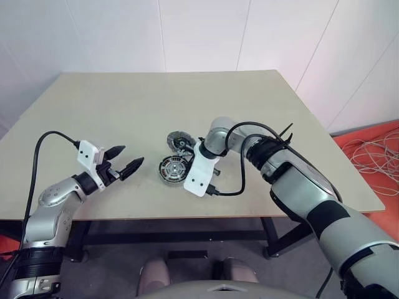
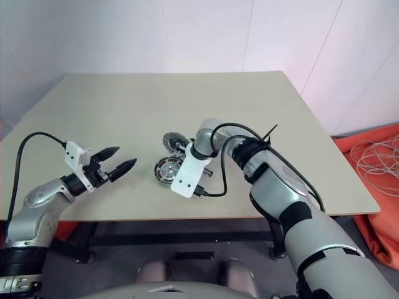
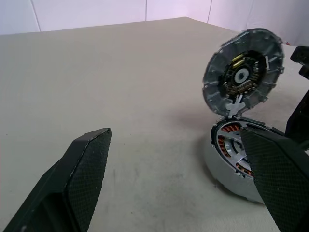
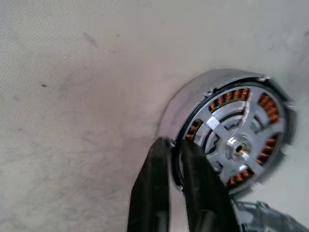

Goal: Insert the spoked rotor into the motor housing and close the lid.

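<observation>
Beige table (image 1: 124, 124): right tool (image 4: 176, 159) clenched on motor housing (image 1: 173, 169) rim; lid (image 3: 243, 72) tilted up; left tool (image 1: 126, 159) released.

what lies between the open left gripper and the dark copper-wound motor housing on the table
Nothing: in the left eye view only bare tan table separates the left gripper from the dark copper-wound motor housing.
</observation>
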Available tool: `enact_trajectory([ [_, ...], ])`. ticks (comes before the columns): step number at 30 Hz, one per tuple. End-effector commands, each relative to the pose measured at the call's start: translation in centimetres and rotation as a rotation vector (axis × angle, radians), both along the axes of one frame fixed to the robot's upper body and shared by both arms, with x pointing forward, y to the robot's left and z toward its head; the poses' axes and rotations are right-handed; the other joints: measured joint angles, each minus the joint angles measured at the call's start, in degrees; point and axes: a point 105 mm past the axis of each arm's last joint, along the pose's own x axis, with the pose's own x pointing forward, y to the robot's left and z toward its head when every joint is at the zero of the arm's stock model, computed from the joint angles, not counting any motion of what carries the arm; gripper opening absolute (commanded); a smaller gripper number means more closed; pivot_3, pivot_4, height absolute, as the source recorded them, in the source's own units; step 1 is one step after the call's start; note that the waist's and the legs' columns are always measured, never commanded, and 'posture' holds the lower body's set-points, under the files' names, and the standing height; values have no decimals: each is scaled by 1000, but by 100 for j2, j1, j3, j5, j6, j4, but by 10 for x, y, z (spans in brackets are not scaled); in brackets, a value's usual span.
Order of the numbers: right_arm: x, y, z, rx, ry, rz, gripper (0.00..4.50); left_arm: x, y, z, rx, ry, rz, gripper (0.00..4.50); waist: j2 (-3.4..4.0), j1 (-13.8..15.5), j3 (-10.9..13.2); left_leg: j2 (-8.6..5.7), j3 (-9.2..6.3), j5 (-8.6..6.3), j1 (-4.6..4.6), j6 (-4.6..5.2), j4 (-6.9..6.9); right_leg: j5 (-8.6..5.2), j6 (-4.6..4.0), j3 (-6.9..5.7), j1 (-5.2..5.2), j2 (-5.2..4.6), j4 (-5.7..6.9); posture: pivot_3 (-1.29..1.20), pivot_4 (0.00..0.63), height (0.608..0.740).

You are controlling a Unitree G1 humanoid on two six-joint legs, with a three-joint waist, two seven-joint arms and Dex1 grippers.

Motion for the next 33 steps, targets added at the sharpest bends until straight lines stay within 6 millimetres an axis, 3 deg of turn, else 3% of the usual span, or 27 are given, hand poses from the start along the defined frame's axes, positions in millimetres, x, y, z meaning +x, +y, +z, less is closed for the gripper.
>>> enact_trajectory([
  [1, 0, 7, 9, 11, -18, 23, 21, 3, -3, 16, 8, -68, -7, 4500, 2, -24, 1, 1, 1, 0, 0, 0, -1, 0, 0, 0, -1, 0, 0, 0, 0, 740],
  [7, 5, 15, 17, 30, -21, -50, 21, 3, -5, 14, 4, -67, -9, 4500, 3, -110, 2, 2, 0, 0, 0, 0, -1, 0, 0, 0, -1, 1, 2, 0, 0, 740],
  [11, 6, 9, 23, -7, -17, -99, 21, 4, -7, 13, 3, -66, -14, 4500, 5, -100, 4, 5, -1, 0, -4, 0, 6, 0, 0, -1, -1, 1, 2, 0, 0, 740],
  [17, 10, -6, 41, -56, 77, -405, 21, 9, -10, 12, 7, -62, -30, 4500, 3, -75, 9, 5, -5, -2, -17, 3, 20, 1, -1, -2, -3, 1, 2, 0, 0, 740],
  [22, 11, -10, 42, -69, 118, -609, 21, 17, -15, 13, 9, -64, -50, 4500, 4, -79, 10, 11, -5, -1, -15, 2, 20, 1, -1, -4, -5, 4, 8, 0, 0, 740],
  [28, 5, 14, 39, 12, 252, -806, 21, 25, -20, 11, 6, -65, -64, 4500, 7, -84, 12, 12, -5, -1, -16, 1, 18, 1, -1, -4, -10, 4, 9, 0, 0, 740],
  [33, 4, 21, 35, 6, 285, -879, 21, 26, -24, 7, 1, -59, -77, 4500, 10, -33, 14, 11, -5, -2, -21, -1, 18, 1, -1, -4, -14, 2, 6, 0, 0, 740],
])
